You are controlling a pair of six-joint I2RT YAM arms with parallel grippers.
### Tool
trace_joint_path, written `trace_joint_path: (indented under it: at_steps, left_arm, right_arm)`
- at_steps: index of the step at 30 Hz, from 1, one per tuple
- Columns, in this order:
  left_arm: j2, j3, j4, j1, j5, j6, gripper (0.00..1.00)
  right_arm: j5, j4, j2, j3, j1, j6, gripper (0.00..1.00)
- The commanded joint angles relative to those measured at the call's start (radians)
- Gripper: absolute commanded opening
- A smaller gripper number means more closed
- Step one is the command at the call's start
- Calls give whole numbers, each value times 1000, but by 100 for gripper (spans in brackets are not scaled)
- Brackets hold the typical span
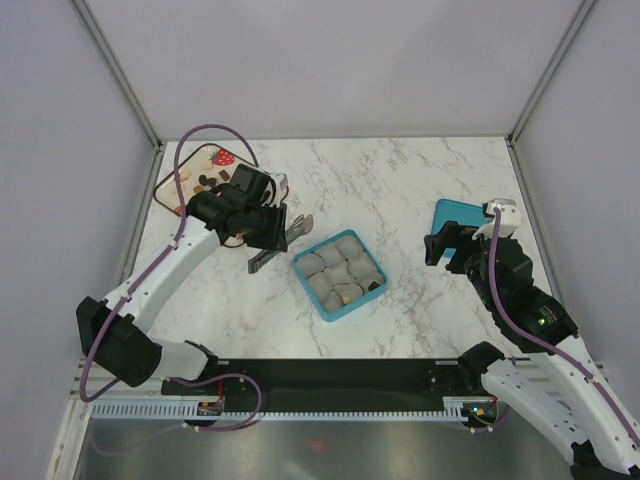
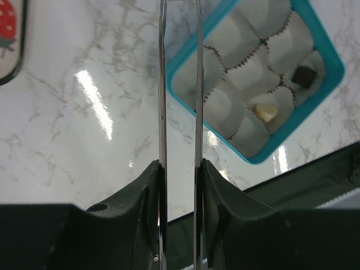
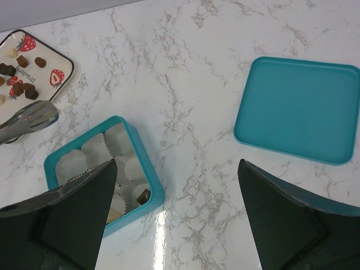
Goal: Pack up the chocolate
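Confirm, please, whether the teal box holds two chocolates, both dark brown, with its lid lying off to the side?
Not quite: the teal box holds one dark brown chocolate and one cream-white chocolate, as the left wrist view shows. The lid does lie off to the side.

Your left black two-finger tool (image 2: pixel 180 171) is pinching thin metal tongs (image 2: pixel 162 84), its arm reaching forward; your right black tool (image 3: pixel 177 169) is hovering, jaws spread wide.

One box (image 3: pixel 145 160), lid (image 3: pixel 298 109), plate (image 3: pixel 50 56) and tongs (image 3: pixel 31 117); nine paper cups (image 2: pixel 256 73); two boxed chocolates (image 2: pixel 304 76).
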Motion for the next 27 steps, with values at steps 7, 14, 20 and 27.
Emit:
trace_joint_path:
  at_steps: [7,14,20,27]
  left_arm:
    - [-117,-9,-76,-84,206,50,36]
    - [-132,6,-171,-96,247,105,35]
    - [-160,26,-215,-111,275,111,35]
    - [-137,24,-218,-183,251,57,35]
  right_arm:
    - [-1,22,1,-6,0,13,97]
    - [-9,22,-2,-5,0,20,97]
    - [-10,20,0,-9,0,20,97]
    - [-15,25,4,-17,0,25,97]
